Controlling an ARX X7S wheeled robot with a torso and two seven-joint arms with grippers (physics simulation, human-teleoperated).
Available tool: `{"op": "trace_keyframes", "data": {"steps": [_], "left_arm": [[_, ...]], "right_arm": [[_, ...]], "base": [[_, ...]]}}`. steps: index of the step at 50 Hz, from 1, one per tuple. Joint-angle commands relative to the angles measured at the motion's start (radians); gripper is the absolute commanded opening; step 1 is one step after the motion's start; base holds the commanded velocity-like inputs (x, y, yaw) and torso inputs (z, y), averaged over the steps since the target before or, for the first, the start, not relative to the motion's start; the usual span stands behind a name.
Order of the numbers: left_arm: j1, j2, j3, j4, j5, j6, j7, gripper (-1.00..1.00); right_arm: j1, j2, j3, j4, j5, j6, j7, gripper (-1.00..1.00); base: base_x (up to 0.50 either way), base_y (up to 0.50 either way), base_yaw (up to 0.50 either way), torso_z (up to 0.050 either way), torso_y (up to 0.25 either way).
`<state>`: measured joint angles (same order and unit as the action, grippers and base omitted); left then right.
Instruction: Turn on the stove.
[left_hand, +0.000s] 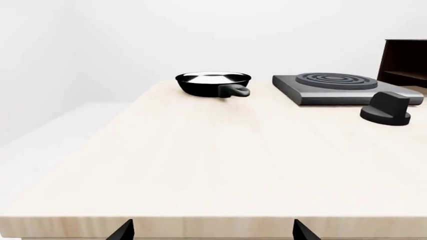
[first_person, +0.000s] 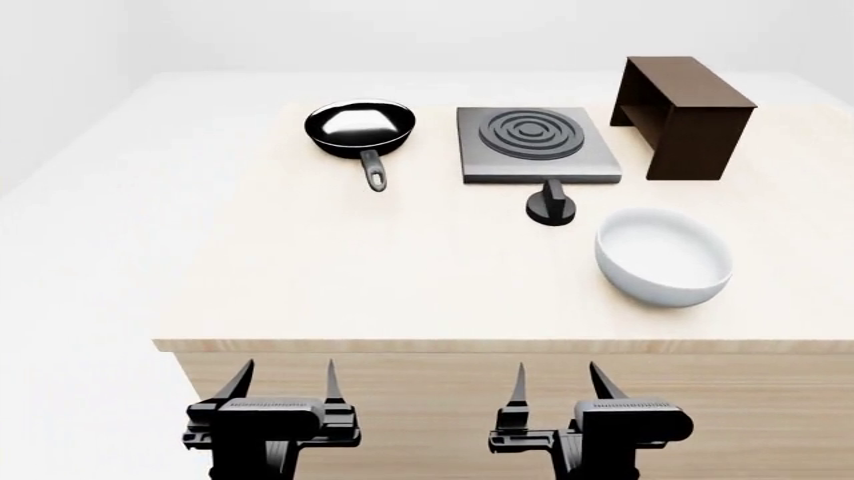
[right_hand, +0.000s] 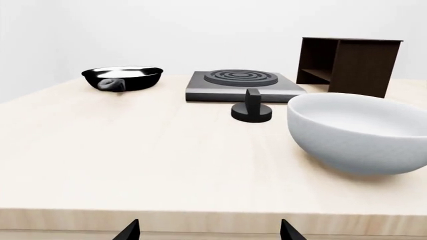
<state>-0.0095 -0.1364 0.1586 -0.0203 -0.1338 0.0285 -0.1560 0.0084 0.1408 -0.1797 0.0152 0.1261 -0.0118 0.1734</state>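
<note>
Pale wooden worktop carried, in the left wrist view, the flat grey metal stove with its small black round knob just in front. Head view: left gripper and right gripper (both spread, empty) hung below the worktop's near edge. Right wrist view: a white round bowl sat beside the knob.

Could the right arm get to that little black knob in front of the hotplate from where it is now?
Probably yes. The right gripper is open at the table edge, and bare wood lies between it and the knob. The white bowl sits just off that path.
</note>
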Motion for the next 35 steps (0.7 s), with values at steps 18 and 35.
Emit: {"op": "trace_keyframes", "data": {"steps": [18, 35], "left_arm": [[-0.003, -0.016, 0.019, -0.011, -0.019, 0.01, -0.019, 1.0], [-0.011, -0.023, 0.023, -0.034, -0.034, 0.016, -0.029, 1.0]], "right_arm": [[0.004, 0.024, -0.026, -0.06, 0.002, 0.066, 0.035, 1.0], [0.012, 0.06, -0.038, -0.277, 0.022, 0.219, 0.053, 1.0]], "base": [[0.0, 0.0, 0.0, 0.0, 0.0], [0.0, 0.0, 0.0, 0.0, 0.0]]}}
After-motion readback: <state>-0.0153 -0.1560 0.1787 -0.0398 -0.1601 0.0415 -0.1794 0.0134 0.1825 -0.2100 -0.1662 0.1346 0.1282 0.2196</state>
